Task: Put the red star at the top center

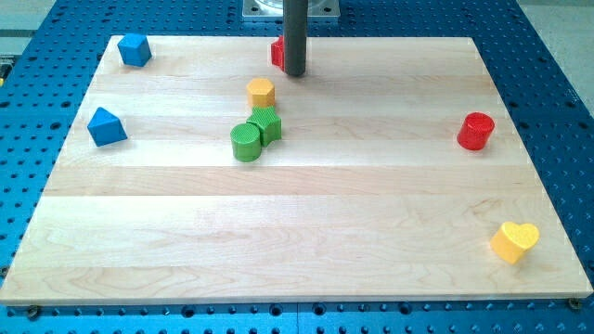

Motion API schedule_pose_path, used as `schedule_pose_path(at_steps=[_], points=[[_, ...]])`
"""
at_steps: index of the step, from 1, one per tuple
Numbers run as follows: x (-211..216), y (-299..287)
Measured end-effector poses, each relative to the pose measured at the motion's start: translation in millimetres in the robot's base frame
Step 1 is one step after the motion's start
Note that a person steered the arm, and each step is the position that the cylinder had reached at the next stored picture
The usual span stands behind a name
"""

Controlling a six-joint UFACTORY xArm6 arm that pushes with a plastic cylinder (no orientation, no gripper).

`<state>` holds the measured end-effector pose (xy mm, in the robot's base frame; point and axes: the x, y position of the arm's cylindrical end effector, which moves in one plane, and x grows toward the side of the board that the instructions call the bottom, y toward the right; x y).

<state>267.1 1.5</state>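
Observation:
The red star lies at the top center of the wooden board, mostly hidden behind my rod; only its left part shows. My tip rests on the board just right of and slightly below the star, touching or nearly touching it.
A yellow hexagon lies below the star. A green block and a green cylinder touch below it. A blue block sits top left, a blue triangle at left, a red cylinder at right, a yellow heart bottom right.

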Motion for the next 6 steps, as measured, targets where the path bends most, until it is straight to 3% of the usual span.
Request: schedule_pose_path(at_steps=[1, 2, 3, 5, 6], points=[[12, 22], [-48, 83], [-72, 78], [-19, 49], [-1, -6]])
